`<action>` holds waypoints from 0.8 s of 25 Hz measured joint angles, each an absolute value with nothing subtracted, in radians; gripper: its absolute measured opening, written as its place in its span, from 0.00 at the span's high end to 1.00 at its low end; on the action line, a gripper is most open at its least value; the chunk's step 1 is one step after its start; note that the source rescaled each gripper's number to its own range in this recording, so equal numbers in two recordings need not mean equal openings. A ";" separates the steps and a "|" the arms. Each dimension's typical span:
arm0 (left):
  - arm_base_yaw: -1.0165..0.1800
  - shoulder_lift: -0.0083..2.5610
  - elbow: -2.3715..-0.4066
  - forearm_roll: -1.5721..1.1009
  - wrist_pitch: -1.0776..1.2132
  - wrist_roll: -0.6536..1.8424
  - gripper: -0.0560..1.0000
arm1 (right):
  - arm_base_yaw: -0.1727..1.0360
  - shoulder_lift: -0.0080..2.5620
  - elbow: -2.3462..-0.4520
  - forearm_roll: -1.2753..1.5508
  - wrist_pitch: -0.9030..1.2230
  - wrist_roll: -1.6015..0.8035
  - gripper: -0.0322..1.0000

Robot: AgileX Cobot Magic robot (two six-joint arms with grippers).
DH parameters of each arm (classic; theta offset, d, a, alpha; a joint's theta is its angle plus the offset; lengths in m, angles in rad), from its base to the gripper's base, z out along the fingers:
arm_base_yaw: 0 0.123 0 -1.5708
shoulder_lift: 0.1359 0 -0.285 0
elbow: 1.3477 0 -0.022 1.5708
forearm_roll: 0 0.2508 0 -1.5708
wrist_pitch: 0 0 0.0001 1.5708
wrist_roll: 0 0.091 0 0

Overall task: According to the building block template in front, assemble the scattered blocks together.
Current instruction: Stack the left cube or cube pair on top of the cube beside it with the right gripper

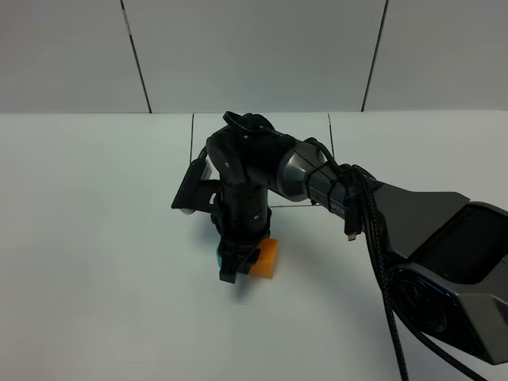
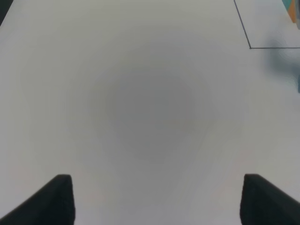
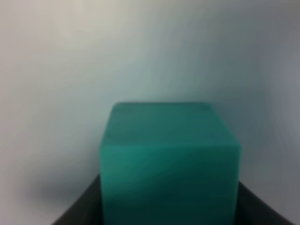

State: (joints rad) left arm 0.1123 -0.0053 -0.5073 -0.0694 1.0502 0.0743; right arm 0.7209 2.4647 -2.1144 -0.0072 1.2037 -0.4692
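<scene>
Grips teal cube (image 3: 168, 159) in the right end effector (image 1: 236, 270), down on the white worktop (image 1: 95, 238), just beside the orange cube (image 1: 267, 258). Hovers elsewhere with the left end effector (image 2: 157, 201) released, fingers (image 2: 56, 199) spread above the worktop, near a corner of the black template outline (image 2: 244, 29).

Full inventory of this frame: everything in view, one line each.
teal cube: one, teal-green, gripped in the right claw
orange cube: one, orange, on the table beside that claw
template pair: one, teal and orange, inside the black outline, mostly cut off and blurred
black outline: one, thin drawn rectangle on the table
table: one, white
wall: white panels, behind the table
right arm: one, black and grey, reaching across the middle
right claw: shut on the teal cube
left claw: open, over the table, holding nothing
</scene>
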 joint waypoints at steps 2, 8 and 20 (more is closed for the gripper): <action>0.112 -0.005 -0.507 -0.069 1.050 0.074 0.35 | 0.721 2.442 -2.114 -0.007 1.209 -0.298 0.95; 0.112 -0.005 -0.507 -0.069 1.050 0.074 0.35 | 0.719 2.375 -2.114 -0.008 1.213 0.156 0.95; 0.112 -0.005 -0.507 -0.069 1.050 0.073 0.35 | 0.721 2.374 -2.111 -0.096 1.188 0.648 0.95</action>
State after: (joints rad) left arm 0.1123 -0.0053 -0.5073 -0.0694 1.0502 0.0734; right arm 0.7210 2.3740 -2.1109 -0.0963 1.1885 0.6477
